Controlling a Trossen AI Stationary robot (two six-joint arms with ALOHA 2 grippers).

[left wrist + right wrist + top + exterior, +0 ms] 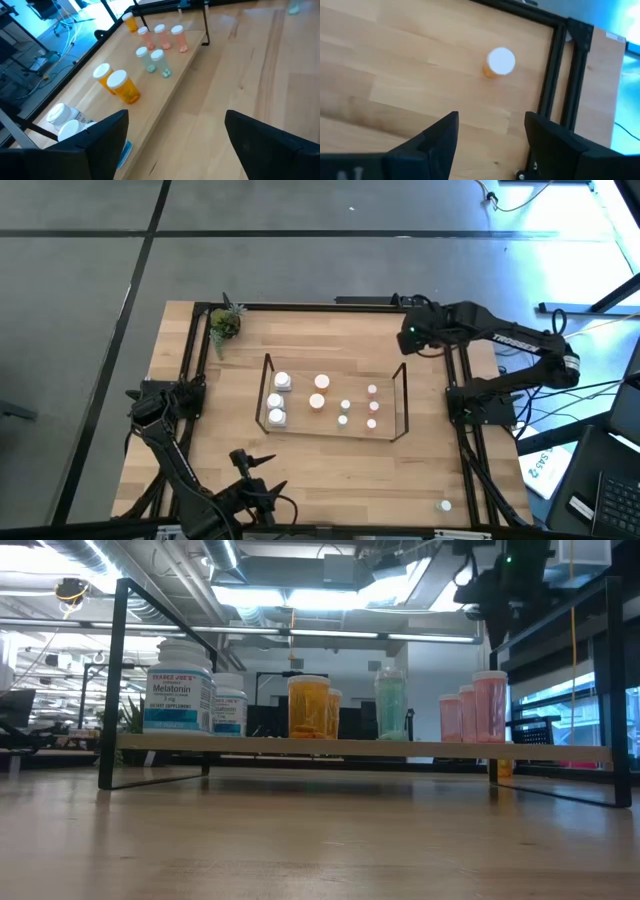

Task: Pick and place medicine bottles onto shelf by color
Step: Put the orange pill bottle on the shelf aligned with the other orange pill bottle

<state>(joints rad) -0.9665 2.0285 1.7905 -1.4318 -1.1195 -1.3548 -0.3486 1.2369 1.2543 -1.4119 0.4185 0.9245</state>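
Right gripper (490, 135) hangs over the table's far right corner, fingers spread, holding nothing; below it stands a small orange bottle (497, 64) with a white cap, upright beside the black frame (551, 75). Left gripper (172, 142) waits near-side, fingers apart and empty. On the shelf (395, 432) bottles stand grouped: white, orange, teal, pink.

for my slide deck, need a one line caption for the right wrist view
Right gripper, fingers open, hovering above a lone orange medicine bottle standing near the table's black frame.
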